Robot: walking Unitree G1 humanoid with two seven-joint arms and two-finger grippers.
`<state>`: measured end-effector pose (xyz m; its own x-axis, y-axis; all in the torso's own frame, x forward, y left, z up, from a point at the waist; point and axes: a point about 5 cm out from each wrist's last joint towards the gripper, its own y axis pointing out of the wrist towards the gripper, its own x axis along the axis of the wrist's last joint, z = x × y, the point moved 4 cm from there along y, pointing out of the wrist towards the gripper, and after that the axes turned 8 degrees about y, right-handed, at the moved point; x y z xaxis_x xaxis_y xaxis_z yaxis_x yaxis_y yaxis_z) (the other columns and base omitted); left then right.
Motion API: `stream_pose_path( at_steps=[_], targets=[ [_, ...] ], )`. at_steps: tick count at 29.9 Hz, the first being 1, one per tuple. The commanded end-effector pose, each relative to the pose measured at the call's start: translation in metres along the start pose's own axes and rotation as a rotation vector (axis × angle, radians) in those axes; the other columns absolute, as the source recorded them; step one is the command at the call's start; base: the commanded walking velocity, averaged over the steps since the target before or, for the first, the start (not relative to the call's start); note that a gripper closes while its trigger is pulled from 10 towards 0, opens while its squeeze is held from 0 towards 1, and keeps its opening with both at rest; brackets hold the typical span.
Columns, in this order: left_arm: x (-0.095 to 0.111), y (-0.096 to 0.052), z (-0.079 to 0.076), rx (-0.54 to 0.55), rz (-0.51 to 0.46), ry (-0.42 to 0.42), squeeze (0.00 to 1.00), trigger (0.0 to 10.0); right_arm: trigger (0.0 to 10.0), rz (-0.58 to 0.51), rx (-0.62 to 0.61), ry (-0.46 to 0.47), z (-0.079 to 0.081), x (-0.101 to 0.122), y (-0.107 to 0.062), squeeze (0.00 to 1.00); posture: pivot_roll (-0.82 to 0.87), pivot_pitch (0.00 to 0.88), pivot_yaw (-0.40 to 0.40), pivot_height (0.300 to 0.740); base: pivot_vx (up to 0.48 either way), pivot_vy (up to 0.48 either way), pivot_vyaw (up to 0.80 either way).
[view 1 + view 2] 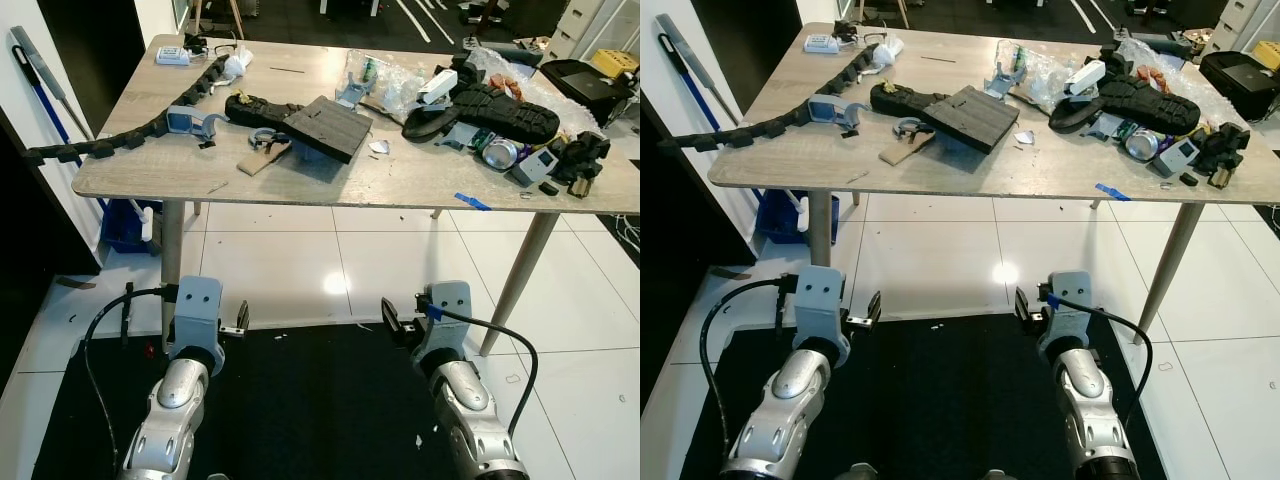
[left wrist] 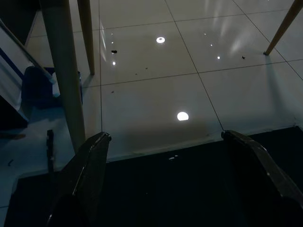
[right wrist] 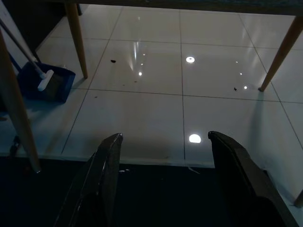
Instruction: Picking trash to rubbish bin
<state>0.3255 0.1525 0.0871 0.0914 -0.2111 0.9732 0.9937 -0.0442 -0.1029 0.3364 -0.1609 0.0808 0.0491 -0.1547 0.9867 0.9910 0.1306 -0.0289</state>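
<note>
Left gripper [image 1: 236, 322] and right gripper [image 1: 392, 325] hang low over the mat [image 1: 300, 400], fingers spread wide, holding nothing. The trash lies on the table [image 1: 140, 170] at twelve o'clock, well apart. The can [image 1: 499, 153], at one o'clock, lies on its side, nearer the right arm; its long axis I cannot tell.

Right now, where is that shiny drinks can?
The can lies on its side on the table, toward the robot's right end, just in front of the big black shoe sole and beside a small grey gadget.
</note>
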Motion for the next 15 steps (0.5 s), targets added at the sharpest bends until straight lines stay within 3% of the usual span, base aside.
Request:
stream_pose_path(
  at_steps=[1, 15],
  targets=[
    [-0.0039, -0.0016, -0.0015, -0.001, 0.010, -0.003, 0.00, 10.0, 10.0, 0.007, -0.010, 0.008, -0.0032, -0.0037, -0.0025, 0.00, 0.00, 0.140, -0.036, 0.740, 0.000, 0.000, 0.00],
    [-0.0033, -0.0010, -0.0007, 0.003, 0.008, -0.004, 0.00, 10.0, 10.0, 0.007, -0.004, 0.013, -0.0021, -0.0036, -0.0014, 0.00, 0.00, 0.137, -0.038, 0.740, 0.000, 0.000, 0.00]
  ],
)
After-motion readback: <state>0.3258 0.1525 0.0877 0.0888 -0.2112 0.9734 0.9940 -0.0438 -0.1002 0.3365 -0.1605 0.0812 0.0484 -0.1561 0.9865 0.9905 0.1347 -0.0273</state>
